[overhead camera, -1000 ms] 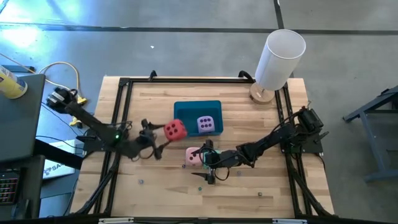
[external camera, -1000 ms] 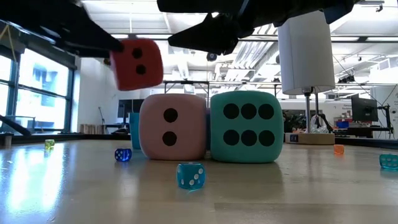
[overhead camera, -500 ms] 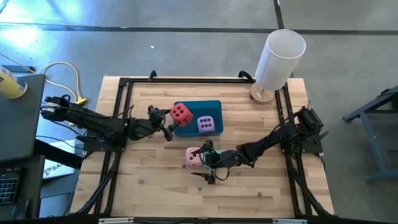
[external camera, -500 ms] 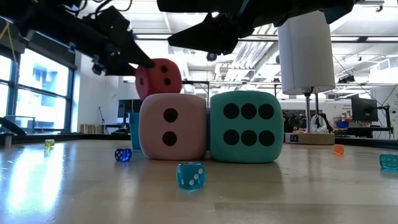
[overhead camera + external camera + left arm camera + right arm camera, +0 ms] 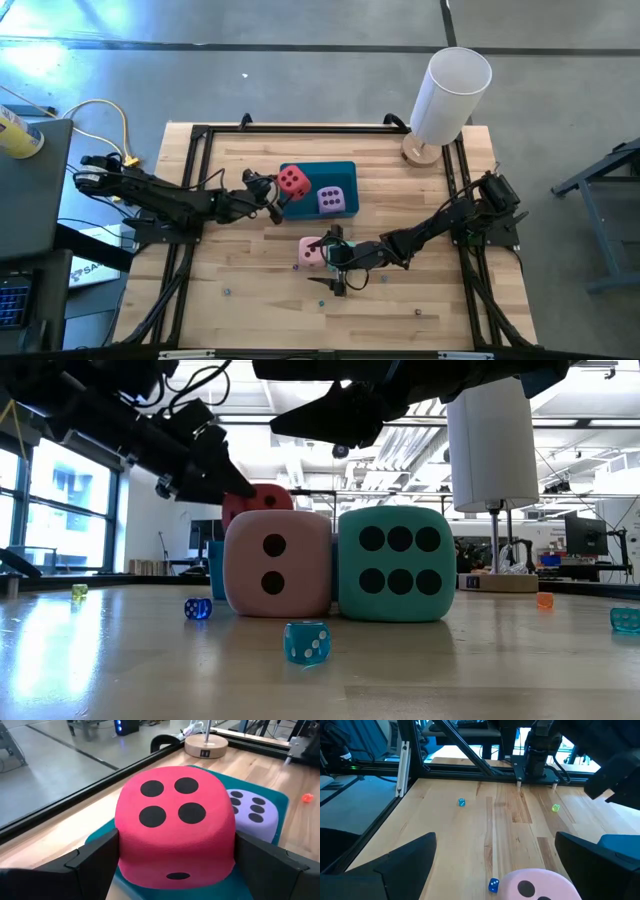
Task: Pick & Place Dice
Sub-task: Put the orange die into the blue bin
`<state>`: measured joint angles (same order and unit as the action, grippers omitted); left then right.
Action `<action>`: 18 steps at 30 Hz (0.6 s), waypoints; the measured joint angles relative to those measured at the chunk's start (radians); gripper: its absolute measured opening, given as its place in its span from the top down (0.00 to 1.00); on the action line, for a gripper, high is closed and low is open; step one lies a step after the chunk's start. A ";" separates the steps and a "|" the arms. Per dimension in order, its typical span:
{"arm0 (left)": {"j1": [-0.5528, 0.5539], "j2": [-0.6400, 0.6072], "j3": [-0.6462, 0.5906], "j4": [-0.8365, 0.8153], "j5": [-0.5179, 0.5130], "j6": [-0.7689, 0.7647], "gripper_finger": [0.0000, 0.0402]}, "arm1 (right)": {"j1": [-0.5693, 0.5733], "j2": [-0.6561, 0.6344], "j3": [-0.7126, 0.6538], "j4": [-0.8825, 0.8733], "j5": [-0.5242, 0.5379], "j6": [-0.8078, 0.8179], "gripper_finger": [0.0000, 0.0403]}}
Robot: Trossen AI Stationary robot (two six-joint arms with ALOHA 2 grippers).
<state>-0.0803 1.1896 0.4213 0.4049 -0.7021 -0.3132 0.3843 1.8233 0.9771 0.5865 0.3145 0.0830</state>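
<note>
Left gripper (image 5: pixel 278 192) is clamped on the red die (image 5: pixel 292 181), held over the blue tray's (image 5: pixel 340 170) left part beside the purple die (image 5: pixel 331 200) lying in it. Right gripper (image 5: pixel 322 262) stands wide open, empty, just below the tray at the pink die (image 5: pixel 312 249), the teal die (image 5: pixel 397 563) touching that one.

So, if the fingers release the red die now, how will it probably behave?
The red die looks soft, with rounded edges, so the left gripper probably squeezes it a little. It seems light for its size. Released over the blue tray beside the purple die, it would likely settle flat, not roll.
</note>
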 joint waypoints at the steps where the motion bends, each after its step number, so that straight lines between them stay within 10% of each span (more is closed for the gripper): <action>1: 0.000 0.000 0.000 0.001 0.000 0.008 0.13 | 0.000 0.000 0.000 0.000 0.000 0.000 0.01; 13: 0.000 -0.001 0.000 0.042 0.002 0.221 0.13 | 0.000 0.000 0.000 0.000 0.000 0.000 0.01; 18: 0.011 -0.001 0.000 0.041 0.176 0.383 0.13 | 0.000 0.000 0.000 0.000 0.000 0.000 0.01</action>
<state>-0.0689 1.1888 0.4213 0.4458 -0.5260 0.0698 0.3843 1.8233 0.9771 0.5863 0.3145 0.0834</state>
